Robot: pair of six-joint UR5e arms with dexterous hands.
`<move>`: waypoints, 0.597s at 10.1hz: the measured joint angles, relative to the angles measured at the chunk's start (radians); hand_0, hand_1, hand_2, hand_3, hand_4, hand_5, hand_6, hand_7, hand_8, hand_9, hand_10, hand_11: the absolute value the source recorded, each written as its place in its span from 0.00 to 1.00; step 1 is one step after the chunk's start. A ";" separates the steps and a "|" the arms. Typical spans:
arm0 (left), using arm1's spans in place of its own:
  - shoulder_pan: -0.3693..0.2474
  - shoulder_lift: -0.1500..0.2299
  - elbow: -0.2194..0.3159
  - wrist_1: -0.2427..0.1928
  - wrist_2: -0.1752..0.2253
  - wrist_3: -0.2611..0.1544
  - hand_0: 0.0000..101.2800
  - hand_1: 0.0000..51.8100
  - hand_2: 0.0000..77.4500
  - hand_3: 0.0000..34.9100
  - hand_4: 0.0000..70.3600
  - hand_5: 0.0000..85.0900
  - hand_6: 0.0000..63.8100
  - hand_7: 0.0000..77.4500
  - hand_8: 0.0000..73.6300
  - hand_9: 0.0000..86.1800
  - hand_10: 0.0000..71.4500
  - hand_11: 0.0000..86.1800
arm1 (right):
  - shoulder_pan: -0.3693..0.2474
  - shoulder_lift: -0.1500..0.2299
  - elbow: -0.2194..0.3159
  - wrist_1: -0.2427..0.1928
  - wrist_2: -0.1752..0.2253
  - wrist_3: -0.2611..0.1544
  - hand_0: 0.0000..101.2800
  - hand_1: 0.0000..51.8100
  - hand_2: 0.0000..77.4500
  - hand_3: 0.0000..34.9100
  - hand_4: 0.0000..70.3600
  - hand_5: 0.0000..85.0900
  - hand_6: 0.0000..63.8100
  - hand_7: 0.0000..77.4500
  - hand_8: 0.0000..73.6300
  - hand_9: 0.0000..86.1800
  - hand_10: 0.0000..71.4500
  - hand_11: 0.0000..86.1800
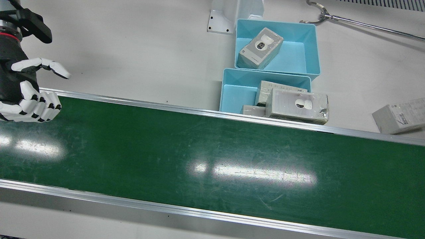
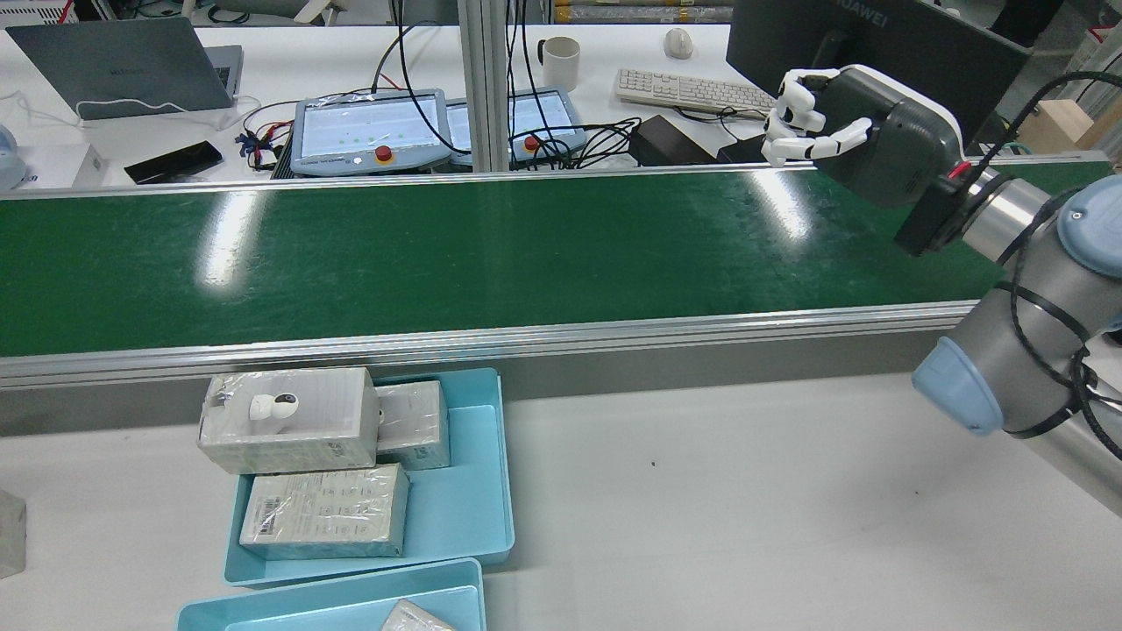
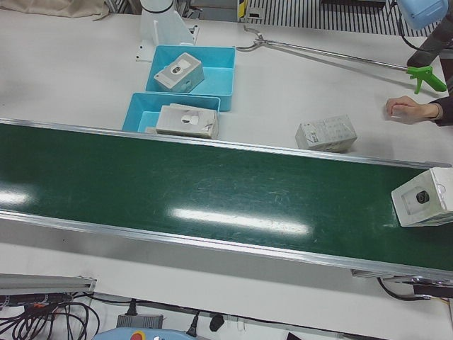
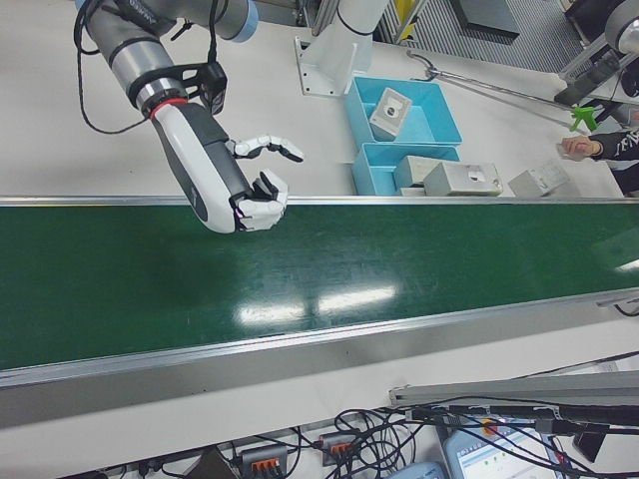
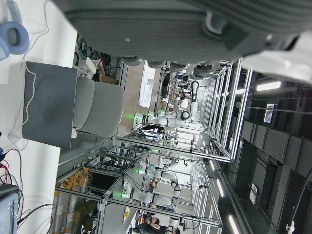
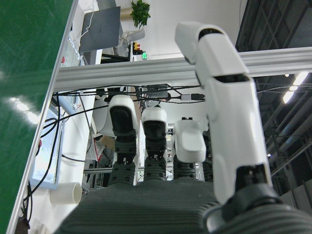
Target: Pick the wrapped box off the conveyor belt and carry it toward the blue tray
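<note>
1. Far left of the front view: the right robot hand (image 1: 30, 93) hovers over the near-robot edge of the belt (image 1: 199, 159). Its fingers are half curled, thumb out, and it holds nothing.
2. Middle: there are two blue trays on the tabletop (image 1: 132, 49) just past the belt. The far tray (image 1: 312, 49) has one box in it. The near tray (image 1: 229, 86) is stuffed, with one box riding over its rim.
3. Right of those, a stray box (image 1: 398, 118) sits on the tabletop beside the belt. It isn't the one we want.
4. The actual target, the wrapped box (image 3: 425, 198), only shows in the left-front view. It's on the belt at the far right edge, well apart from the right robot hand.
5. The left robot hand (image 5: 195, 29) shows as a dark body in its own camera, and it's wide open.
6. Handling guess: it's a light, stiff carton, but the shiny film looks slippery. I'd pinch it across the two long side faces, thumb opposite the fingers and firmly, rather than grab the top.
</note>
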 joint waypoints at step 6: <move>0.000 0.000 0.000 0.000 0.000 0.000 0.00 0.00 0.01 0.00 0.00 0.01 0.00 0.01 0.01 0.01 0.00 0.01 | 0.016 0.013 -0.066 0.084 -0.050 0.019 0.49 0.28 0.11 0.46 0.07 0.12 0.51 0.39 0.00 0.06 0.00 0.02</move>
